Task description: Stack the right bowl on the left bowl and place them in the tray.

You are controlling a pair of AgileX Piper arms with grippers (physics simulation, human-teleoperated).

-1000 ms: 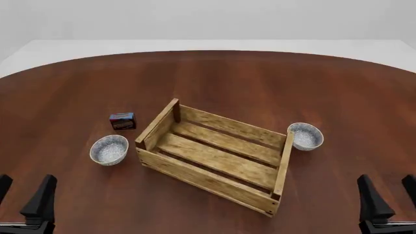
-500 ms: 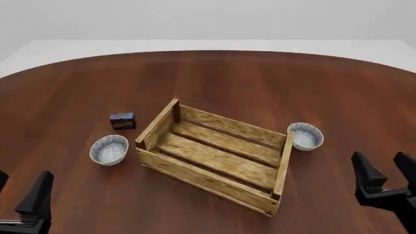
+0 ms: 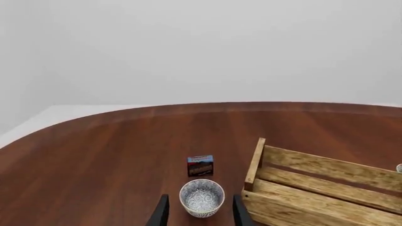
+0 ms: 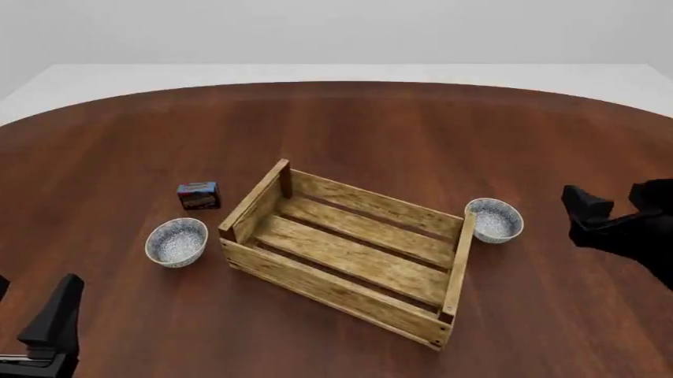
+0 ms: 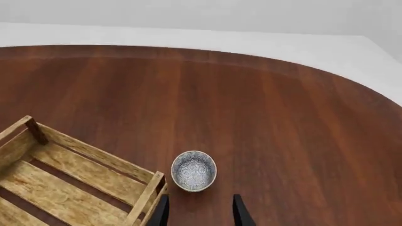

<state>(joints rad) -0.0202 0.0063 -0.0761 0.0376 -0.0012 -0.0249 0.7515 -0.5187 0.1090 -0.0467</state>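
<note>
On the brown wooden tabletop (image 4: 421,134), the right speckled grey bowl (image 4: 494,220) touches the light-brown slatted wooden tray (image 4: 347,252) at 3 o'clock; right tool (image 4: 615,211), fingers apart, lines up for pickup; left speckled bowl (image 4: 176,242) waits at 9 o'clock.

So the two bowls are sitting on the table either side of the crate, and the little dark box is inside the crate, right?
Not quite. The small dark box sits on the table outside the crate, just beyond the left bowl, as the front view shows. The right bowl is as you said.
</note>
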